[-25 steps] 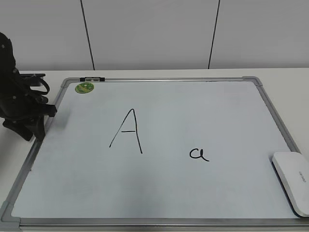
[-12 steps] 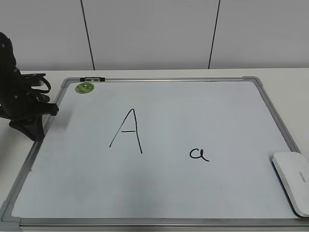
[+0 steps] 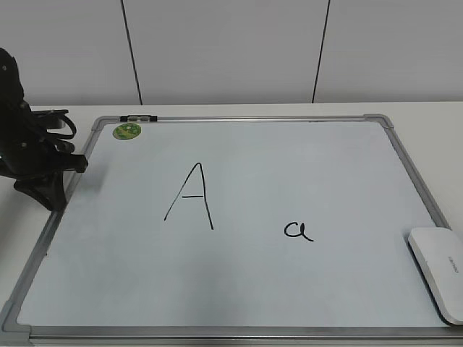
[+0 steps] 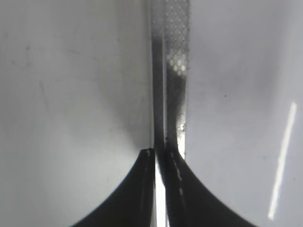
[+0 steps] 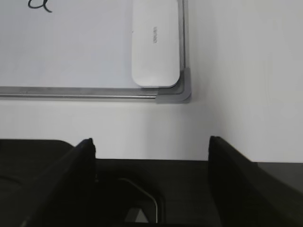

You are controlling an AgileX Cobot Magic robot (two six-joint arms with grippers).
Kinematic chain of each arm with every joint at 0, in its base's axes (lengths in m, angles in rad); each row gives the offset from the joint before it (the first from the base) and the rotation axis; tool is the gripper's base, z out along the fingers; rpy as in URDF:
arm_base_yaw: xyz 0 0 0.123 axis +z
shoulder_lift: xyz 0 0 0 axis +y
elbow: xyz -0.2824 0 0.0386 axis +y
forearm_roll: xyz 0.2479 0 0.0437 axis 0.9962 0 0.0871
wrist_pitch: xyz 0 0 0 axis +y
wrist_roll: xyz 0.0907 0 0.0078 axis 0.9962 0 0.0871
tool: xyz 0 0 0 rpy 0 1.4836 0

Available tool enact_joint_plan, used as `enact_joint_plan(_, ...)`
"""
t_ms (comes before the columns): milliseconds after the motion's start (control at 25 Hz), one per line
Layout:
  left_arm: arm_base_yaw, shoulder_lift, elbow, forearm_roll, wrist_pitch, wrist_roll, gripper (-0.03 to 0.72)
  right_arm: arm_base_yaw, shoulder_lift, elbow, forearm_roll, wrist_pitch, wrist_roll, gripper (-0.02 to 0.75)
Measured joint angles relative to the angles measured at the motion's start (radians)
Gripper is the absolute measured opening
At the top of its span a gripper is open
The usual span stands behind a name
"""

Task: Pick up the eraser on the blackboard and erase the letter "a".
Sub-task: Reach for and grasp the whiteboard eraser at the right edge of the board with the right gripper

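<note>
The white eraser (image 3: 439, 271) lies flat on the near right corner of the blackboard (image 3: 289, 166). It also shows in the right wrist view (image 5: 156, 45), with grey lettering on top. The small letter "a" (image 3: 298, 231) is left of the eraser and sits at the top left edge of the right wrist view (image 5: 40, 4). My right gripper (image 5: 150, 142) is open and empty over the table, short of the board's near right corner. It is out of the exterior view. My left gripper (image 3: 52, 199) is shut and empty over the board's left frame (image 4: 173, 71).
A tall capital "A" (image 3: 192, 196) is drawn left of the middle of the board. A round green sticker (image 3: 126, 131) sits at the far left corner. The board's grey corner piece (image 5: 177, 94) lies just below the eraser in the right wrist view. A white wall stands behind the table.
The left arm has shifted slightly at the board's left edge. The eraser, the letters and the board have not moved.
</note>
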Motion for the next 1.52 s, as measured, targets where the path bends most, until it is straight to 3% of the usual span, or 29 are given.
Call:
enact_joint_plan(320,0.000,0.000,0.000,-0.007,0.002,0.000,0.030,0.005,0.325,-0.065,0.086,0.007,0.000,0.552)
enact_joint_plan(680,0.000,0.000,0.000,-0.009,0.002,0.000,0.032,0.005,0.520,-0.065,0.077,-0.124,-0.005,0.652)
enact_joint_plan(1240,0.000,0.000,0.000,-0.009,0.002,0.000,0.039,0.005,0.906,-0.071,0.046,-0.425,-0.028,0.661)
enact_joint_plan(1520,0.000,0.000,0.000,-0.011,0.002,0.000,0.041,0.005,1.033,-0.120,0.052,-0.460,-0.030,0.661)
